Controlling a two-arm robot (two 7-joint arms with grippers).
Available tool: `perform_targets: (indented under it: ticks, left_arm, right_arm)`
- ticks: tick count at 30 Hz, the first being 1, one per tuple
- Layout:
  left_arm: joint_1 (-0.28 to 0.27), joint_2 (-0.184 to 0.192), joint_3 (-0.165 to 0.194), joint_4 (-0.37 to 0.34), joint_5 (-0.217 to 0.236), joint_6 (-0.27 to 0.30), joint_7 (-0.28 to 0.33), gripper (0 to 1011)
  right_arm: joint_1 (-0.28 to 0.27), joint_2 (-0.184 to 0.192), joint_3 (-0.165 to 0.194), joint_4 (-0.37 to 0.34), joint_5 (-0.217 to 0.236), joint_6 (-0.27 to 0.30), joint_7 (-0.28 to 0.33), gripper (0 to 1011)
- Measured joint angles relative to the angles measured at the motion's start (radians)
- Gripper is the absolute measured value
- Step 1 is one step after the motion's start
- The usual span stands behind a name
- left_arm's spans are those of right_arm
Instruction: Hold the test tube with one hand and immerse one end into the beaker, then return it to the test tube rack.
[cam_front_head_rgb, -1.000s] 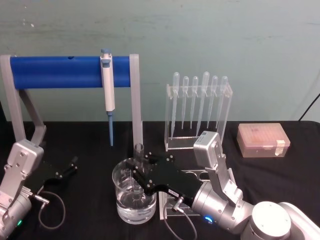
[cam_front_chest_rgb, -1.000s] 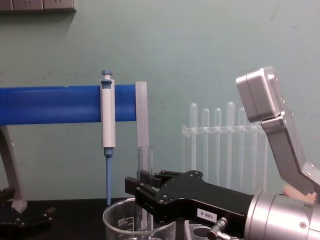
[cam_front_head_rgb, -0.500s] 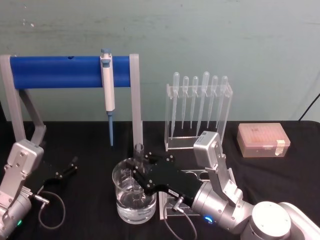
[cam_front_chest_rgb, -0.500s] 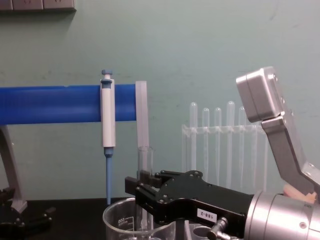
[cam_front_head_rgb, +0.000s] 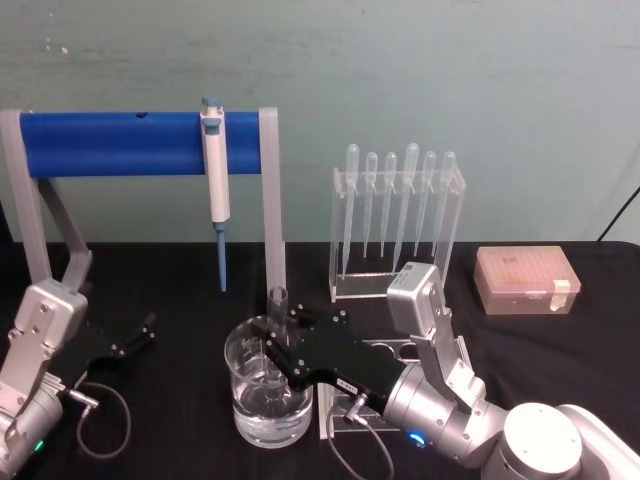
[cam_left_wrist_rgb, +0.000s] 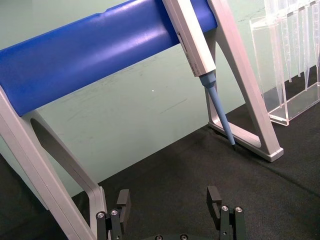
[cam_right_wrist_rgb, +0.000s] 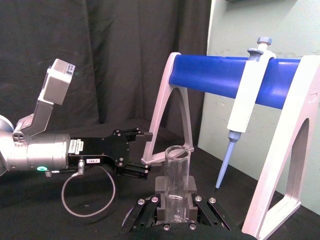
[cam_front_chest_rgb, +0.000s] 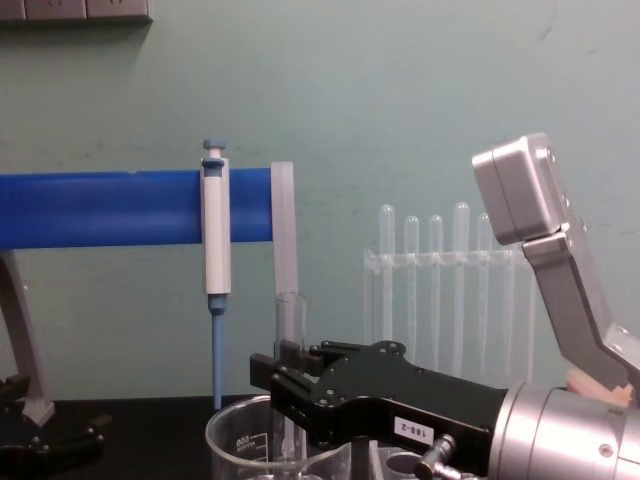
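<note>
My right gripper (cam_front_head_rgb: 273, 347) is shut on the test tube (cam_front_head_rgb: 278, 300), a clear glass tube held upright with its open rim on top. The tube's lower part reaches down inside the beaker (cam_front_head_rgb: 262, 415), a wide clear glass with liquid at the bottom; I cannot tell whether the tip touches the liquid. From the chest, the test tube (cam_front_chest_rgb: 290, 325) rises above the black right gripper (cam_front_chest_rgb: 287, 385) and the beaker's rim (cam_front_chest_rgb: 232, 432). The right wrist view has the test tube (cam_right_wrist_rgb: 177, 182) between its fingers (cam_right_wrist_rgb: 159, 202). My left gripper (cam_front_head_rgb: 135, 335) rests open at the table's left, far from the beaker.
A blue-barred stand (cam_front_head_rgb: 130, 143) with a hanging pipettor (cam_front_head_rgb: 215, 190) spans the back left, just behind the beaker. An acrylic rack (cam_front_head_rgb: 398, 225) of pipettes stands at the back centre, and a pink tip box (cam_front_head_rgb: 526, 281) at the right. A cable (cam_front_head_rgb: 105, 410) loops near the left arm.
</note>
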Motion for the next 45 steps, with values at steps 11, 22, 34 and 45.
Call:
perform_targets:
  ticks: [11, 22, 34, 45]
  left_arm:
    - [0.0, 0.0, 0.0, 0.0, 0.0, 0.0, 0.0, 1000]
    - [0.0, 0.0, 0.0, 0.0, 0.0, 0.0, 0.0, 1000]
    - [0.0, 0.0, 0.0, 0.0, 0.0, 0.0, 0.0, 1000]
    - [0.0, 0.0, 0.0, 0.0, 0.0, 0.0, 0.0, 1000]
  right_arm:
    - [0.0, 0.0, 0.0, 0.0, 0.0, 0.0, 0.0, 225]
    - [0.0, 0.0, 0.0, 0.0, 0.0, 0.0, 0.0, 225]
    - [0.0, 0.0, 0.0, 0.0, 0.0, 0.0, 0.0, 225]
    - [0.0, 0.0, 0.0, 0.0, 0.0, 0.0, 0.0, 225]
